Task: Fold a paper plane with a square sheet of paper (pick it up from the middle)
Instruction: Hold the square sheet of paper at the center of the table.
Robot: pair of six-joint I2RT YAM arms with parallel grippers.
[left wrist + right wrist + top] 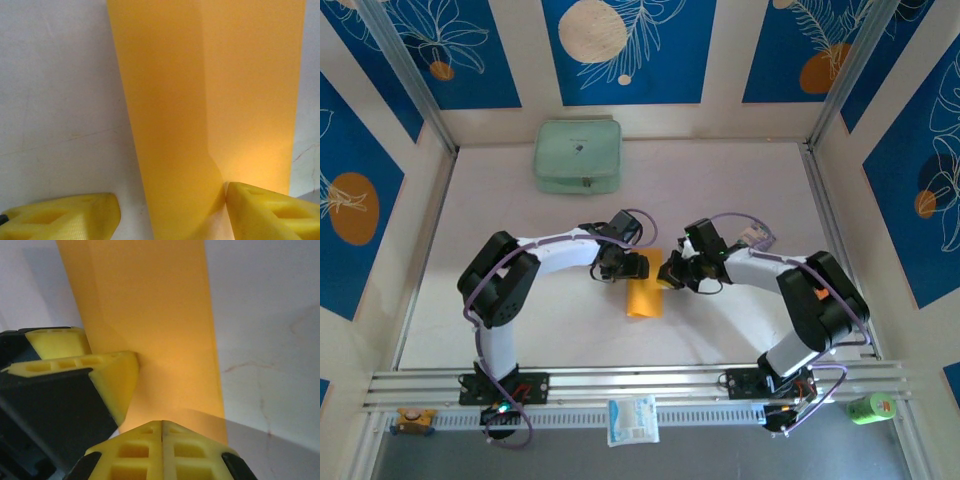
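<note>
The square sheet of paper (645, 295) is orange-yellow and lies mid-table as a narrow upright strip with a lengthwise crease. My left gripper (638, 266) is at its upper left edge, open. In the left wrist view the paper (210, 100) runs between the jaws, and the left gripper (171, 200) has its right fingertip (260, 210) resting on the sheet. My right gripper (668, 274) is at the paper's upper right edge. In the right wrist view its jaws (162, 422) are shut together over the paper (150, 315), next to the left gripper's finger (115, 375).
A pale green zipped pouch (578, 156) lies at the back of the table. A white-and-blue packet (633, 419) sits on the front rail between the arm bases. A green object (870, 407) is at the front right, and metal frame rails border the table.
</note>
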